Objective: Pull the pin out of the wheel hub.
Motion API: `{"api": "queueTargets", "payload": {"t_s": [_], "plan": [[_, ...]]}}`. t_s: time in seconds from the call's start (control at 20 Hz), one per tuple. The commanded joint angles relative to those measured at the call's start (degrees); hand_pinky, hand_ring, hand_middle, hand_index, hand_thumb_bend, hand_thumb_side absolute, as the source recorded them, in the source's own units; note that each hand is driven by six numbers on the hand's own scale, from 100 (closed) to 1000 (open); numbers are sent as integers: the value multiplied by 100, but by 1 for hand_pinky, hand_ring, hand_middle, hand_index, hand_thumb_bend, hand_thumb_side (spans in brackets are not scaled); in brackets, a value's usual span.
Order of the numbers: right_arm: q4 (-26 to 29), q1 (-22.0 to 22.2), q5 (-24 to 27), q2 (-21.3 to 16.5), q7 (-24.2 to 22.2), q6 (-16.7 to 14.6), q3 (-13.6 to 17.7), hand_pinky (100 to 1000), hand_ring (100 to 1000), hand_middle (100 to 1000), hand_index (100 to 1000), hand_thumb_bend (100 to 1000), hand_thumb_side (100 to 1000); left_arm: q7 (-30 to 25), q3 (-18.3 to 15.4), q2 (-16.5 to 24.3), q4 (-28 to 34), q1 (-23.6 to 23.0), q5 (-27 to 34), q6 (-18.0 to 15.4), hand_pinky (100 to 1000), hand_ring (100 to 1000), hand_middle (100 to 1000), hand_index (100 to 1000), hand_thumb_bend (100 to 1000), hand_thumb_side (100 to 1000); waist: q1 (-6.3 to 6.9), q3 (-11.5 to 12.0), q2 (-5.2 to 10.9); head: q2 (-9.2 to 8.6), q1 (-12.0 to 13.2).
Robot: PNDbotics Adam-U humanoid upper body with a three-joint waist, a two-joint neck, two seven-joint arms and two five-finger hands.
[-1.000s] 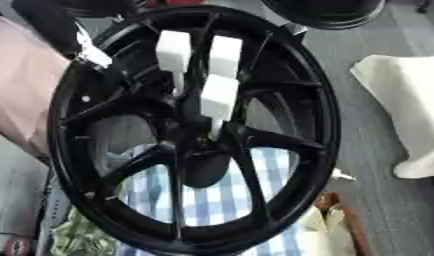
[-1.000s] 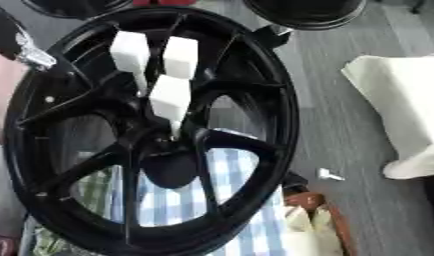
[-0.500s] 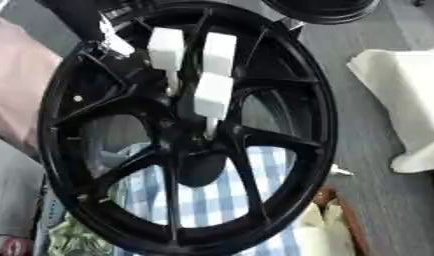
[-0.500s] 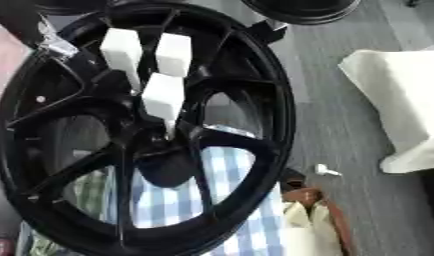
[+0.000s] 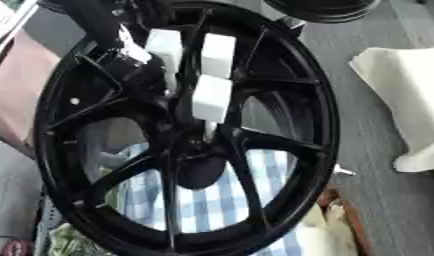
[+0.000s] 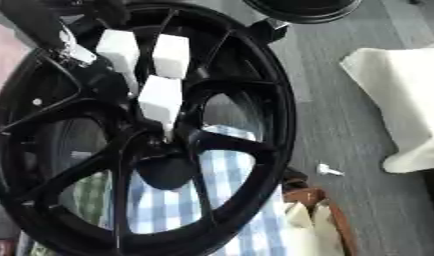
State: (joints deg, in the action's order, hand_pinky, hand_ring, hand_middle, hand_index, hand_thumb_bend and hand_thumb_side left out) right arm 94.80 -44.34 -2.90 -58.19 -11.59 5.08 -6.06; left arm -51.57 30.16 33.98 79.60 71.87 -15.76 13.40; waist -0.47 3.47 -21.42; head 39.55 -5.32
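Observation:
A big black spoked wheel (image 5: 312, 130) fills both views, its hub (image 5: 196, 169) just below the middle. My left hand (image 5: 212, 97) reaches in from the upper left on a black arm, its black fingertips (image 6: 172, 55) over the spokes. The lowest white block is the head of a thin pale pin (image 5: 207, 131) that runs down toward the hub. The hand is away from that pin, up by the left white block. My right hand shows in neither view.
A blue and white checked cloth (image 5: 203, 202) lies under the wheel. A white cloth (image 5: 404, 105) lies on the grey floor at the right, a second black wheel (image 5: 324, 7) at the top, a brown object (image 6: 321, 210) at the lower right, and a pink surface (image 5: 15, 100) at the left.
The arm's silver joint at the upper left has shifted slightly right. The hand has come closer to the left white block and the hub; the pins stay in the hub.

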Motion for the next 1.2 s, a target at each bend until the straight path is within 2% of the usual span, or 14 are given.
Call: {"api": "queueTargets", "payload": {"t_s": [0.05,0.4,0.5,0.6,0.65,0.7,0.75,0.85,1.2], "plan": [[-1,-95,17,-129,50,-9,52,810,766,669,734,100,415,-40,-22,60,-48,97,-77,45,821,832,764,858,566,356,3,-25,88,-109,41],[-31,-92,34,-109,133,-11,78,809,765,667,733,100,418,-40,4,36,-154,60,-173,-28,794,796,728,826,458,323,8,-49,59,-117,81],[-49,-81,38,-104,168,-7,95,809,764,667,733,100,414,-40,-18,29,-154,59,-126,6,773,746,655,786,373,320,7,-57,63,-115,91],[-77,-63,37,-103,218,5,113,809,764,666,733,100,415,-40,-44,28,-132,63,-53,75,761,713,600,764,340,333,7,-61,67,-111,99],[-89,-58,42,-99,251,10,127,808,763,664,732,100,414,-40,-54,24,-118,66,1,111,746,677,559,727,282,318,7,-64,68,-109,106],[-101,-55,48,-93,286,13,139,808,762,663,731,100,414,-40,-53,23,-105,71,39,145,743,671,555,723,275,313,8,-68,70,-107,112],[-113,-53,53,-91,317,18,148,807,761,661,730,100,414,-40,-54,21,-94,73,67,177,721,640,524,693,192,241,7,-73,70,-108,119],[-142,-45,53,-89,380,37,166,807,760,660,729,100,415,-40,-79,16,-72,68,149,242,702,610,481,648,125,219,4,-87,69,-110,131],[-230,16,56,-86,520,79,210,805,757,656,727,100,425,207,-179,40,52,91,468,445,652,541,371,527,100,177,8,-105,83,-93,151]]}}
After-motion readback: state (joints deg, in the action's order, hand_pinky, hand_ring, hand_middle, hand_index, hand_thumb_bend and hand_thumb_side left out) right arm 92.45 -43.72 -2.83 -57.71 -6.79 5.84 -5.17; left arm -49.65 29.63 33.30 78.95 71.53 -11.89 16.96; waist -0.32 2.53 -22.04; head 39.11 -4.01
